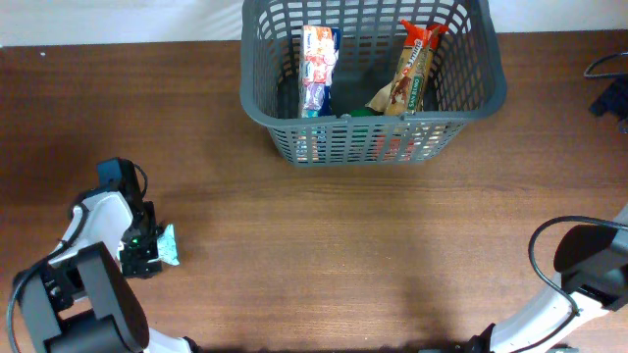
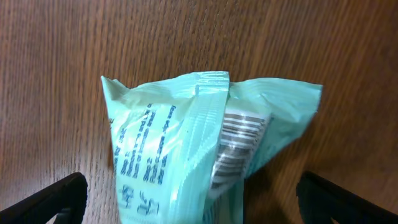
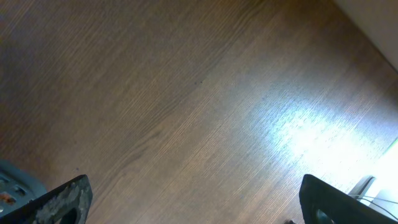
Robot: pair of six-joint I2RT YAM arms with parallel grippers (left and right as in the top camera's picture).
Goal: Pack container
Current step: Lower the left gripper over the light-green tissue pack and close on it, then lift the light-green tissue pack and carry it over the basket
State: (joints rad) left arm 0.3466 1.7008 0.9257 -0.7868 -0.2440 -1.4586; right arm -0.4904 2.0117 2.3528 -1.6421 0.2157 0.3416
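A brown wooden table [image 1: 324, 245] is filling almost the whole view, with a strip of white background running along its far edge. At the near left corner the left arm [image 1: 93, 284] is bending over a small mint-green packet [image 2: 186, 137], which is lying flat on the wood. The left gripper [image 2: 196, 202] is hovering over it with the jaws standing wide open, one finger at each side of the packet, so nothing is being held. In the middle, the container [image 1: 373, 120] is sitting at the far edge of the table, well apart from the packet. Inside it a white and blue packet [image 1: 319, 69] is leaning on the left and an orange and brown snack bar [image 1: 412, 69] on the right. Something green [image 1: 361, 111] is showing low between them; I cannot tell what it is. At the near right corner the right gripper [image 3: 199, 202] is hanging open over bare wood, empty. In my judgement the packing is going past halfway: at least two things are sitting inside, and the mint-green packet is the only loose one showing. It is not yet grasped, so closing on it, carrying it across and dropping it in are what is left.
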